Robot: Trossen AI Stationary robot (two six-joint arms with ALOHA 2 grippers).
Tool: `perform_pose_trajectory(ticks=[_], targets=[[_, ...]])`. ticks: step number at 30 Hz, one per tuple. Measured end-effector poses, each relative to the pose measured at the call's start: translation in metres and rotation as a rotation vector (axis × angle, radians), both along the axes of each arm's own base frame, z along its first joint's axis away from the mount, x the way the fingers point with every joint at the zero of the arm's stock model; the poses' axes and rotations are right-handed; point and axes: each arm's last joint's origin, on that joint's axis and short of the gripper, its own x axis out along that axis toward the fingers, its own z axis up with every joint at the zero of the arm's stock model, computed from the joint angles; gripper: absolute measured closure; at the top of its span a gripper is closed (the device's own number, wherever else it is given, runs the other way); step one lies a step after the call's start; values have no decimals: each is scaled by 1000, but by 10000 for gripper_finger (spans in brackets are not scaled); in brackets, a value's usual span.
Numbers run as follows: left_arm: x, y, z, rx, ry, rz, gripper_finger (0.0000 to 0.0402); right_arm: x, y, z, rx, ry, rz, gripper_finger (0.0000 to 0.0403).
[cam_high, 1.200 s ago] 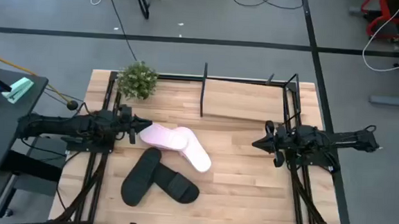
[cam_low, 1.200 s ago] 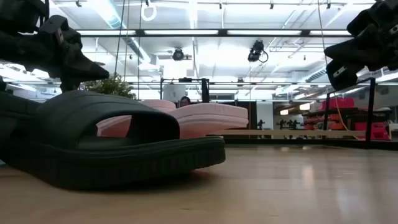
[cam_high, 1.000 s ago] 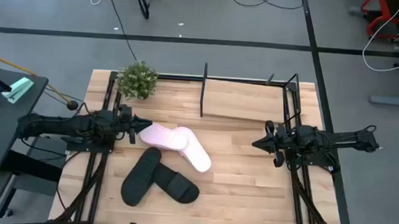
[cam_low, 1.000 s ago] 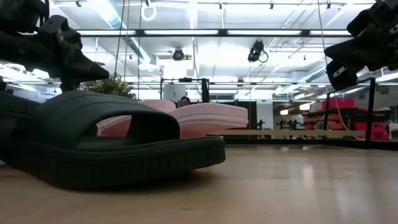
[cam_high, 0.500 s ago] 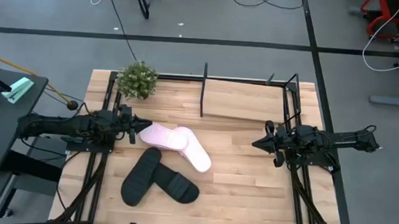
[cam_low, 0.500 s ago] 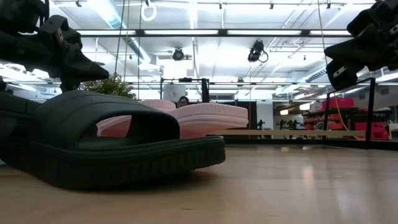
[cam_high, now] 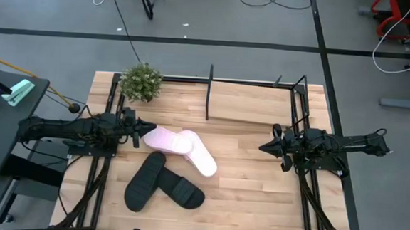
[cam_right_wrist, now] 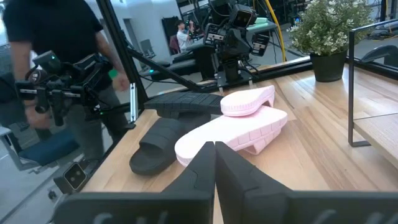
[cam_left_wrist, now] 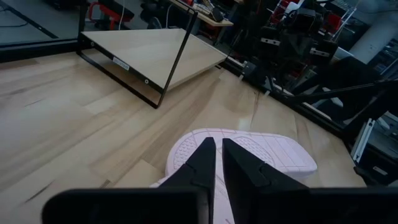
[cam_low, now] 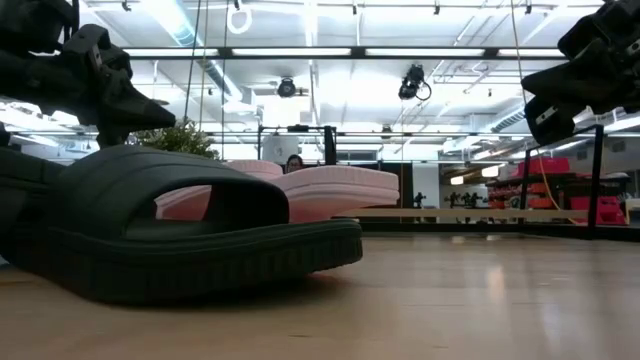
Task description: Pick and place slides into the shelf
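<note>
Two pale pink slides [cam_high: 182, 148] lie stacked left of the table's middle, the upper one sole up on the lower [cam_right_wrist: 239, 121]. Two black slides [cam_high: 161, 185] lie crossed nearer the near edge, one end over the other; one fills the low view [cam_low: 170, 235]. The shelf [cam_high: 252, 103], with its tilted wooden board, stands at the far edge. My left gripper [cam_high: 142, 135] hovers shut just left of and above the pink slides [cam_left_wrist: 249, 149], touching nothing. My right gripper [cam_high: 266, 146] hangs shut in the air to the right of them.
A small green potted plant [cam_high: 141, 82] stands at the far left corner, beside the shelf's left posts. Bare wood [cam_high: 251, 182] lies between the slides and my right arm. A person [cam_right_wrist: 56, 43] stands beyond the table's near side in the right wrist view.
</note>
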Motion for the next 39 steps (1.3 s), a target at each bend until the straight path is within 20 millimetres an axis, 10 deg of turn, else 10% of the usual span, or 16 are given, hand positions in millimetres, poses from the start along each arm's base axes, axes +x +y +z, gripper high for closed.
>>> perform_pose_trajectory(ticks=[39], targets=[[0, 0, 0, 0, 1, 0, 362, 0, 0, 0, 0, 0, 0, 389]])
